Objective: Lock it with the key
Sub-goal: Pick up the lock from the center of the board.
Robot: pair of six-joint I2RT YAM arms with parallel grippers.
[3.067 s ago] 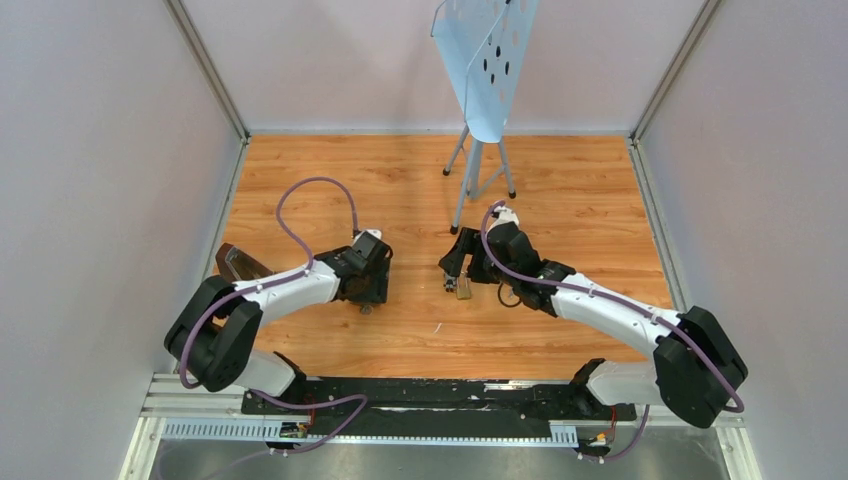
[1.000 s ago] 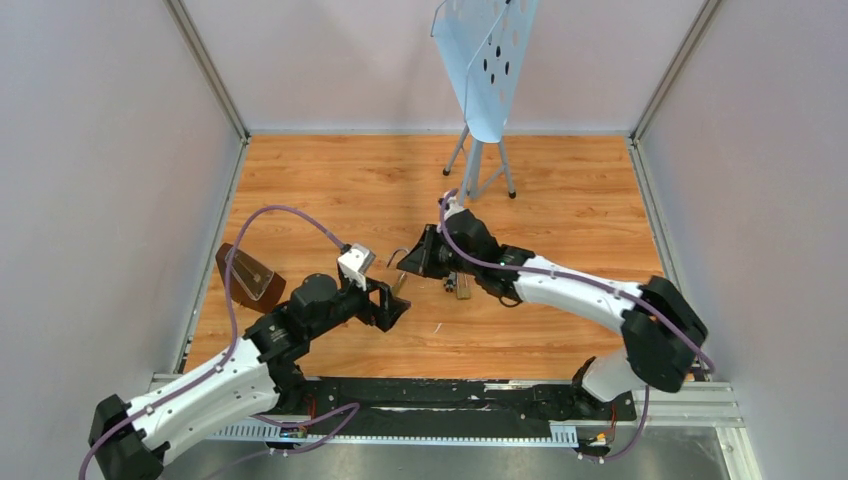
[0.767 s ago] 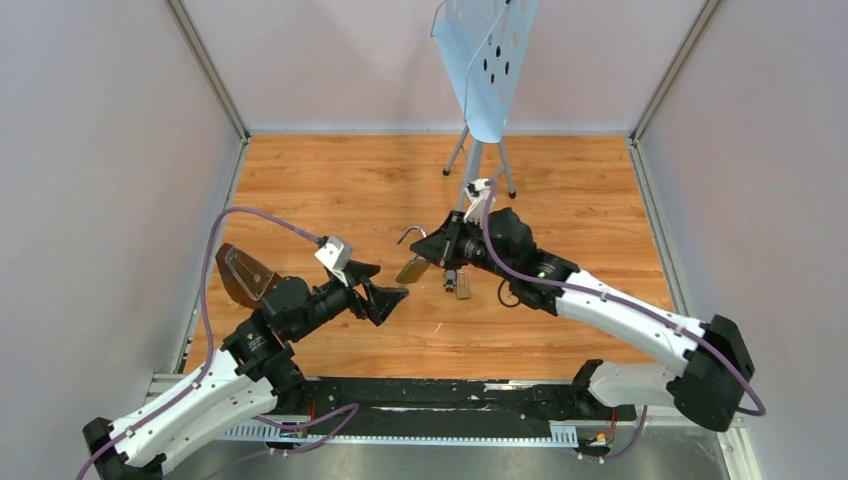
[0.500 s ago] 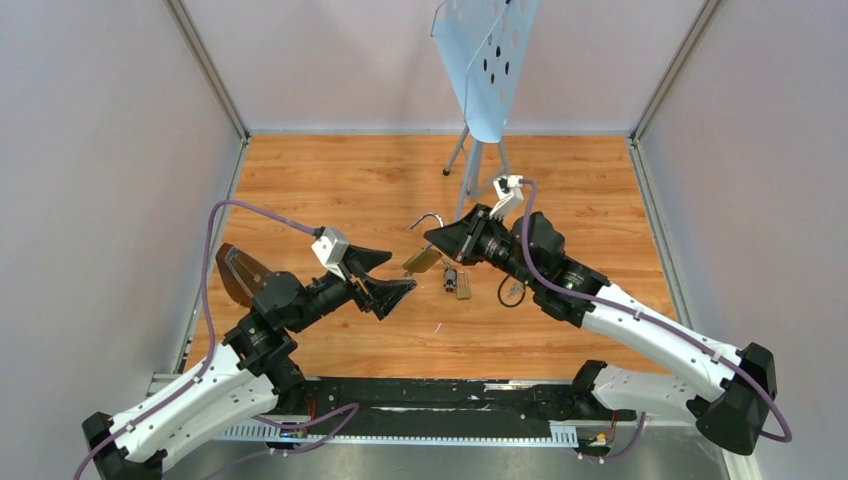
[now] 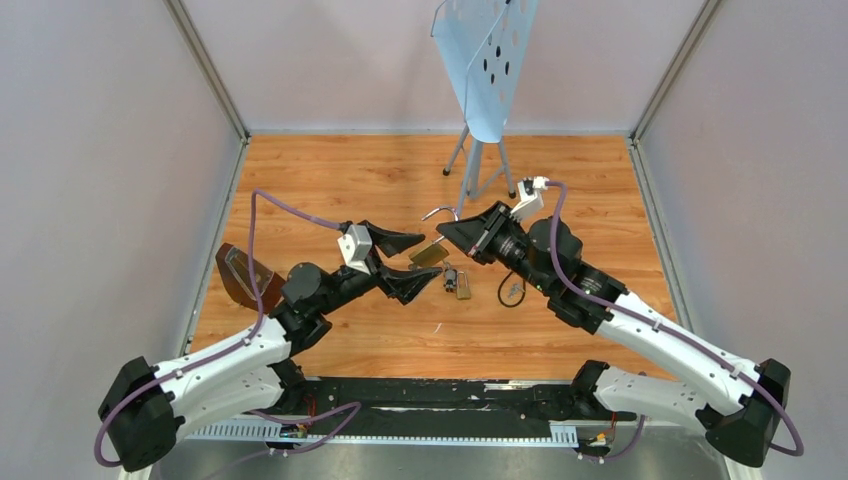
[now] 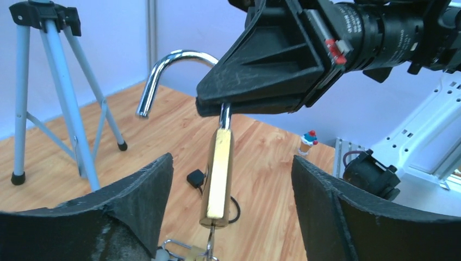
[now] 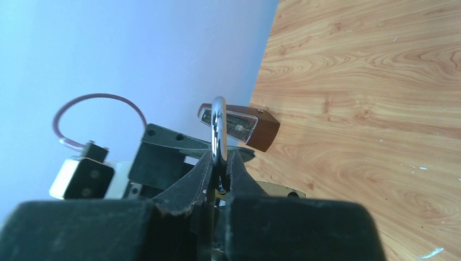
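Jaws of the right gripper (image 5: 447,233) are clamped shut on the open shackle (image 6: 163,62) of the padlock (image 6: 218,174), held aloft. The left gripper (image 5: 428,264) is spread wide around its body, touching nothing. The key (image 6: 210,240) seems lodged underneath, and locking is judged undone.

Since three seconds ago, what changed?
Right gripper, shut on the shackle, carried the padlock up. Left gripper rose from the table and followed; its open jaws now flank the brass body, apart from it. Key bunch, brown metronome, tripod unchanged.
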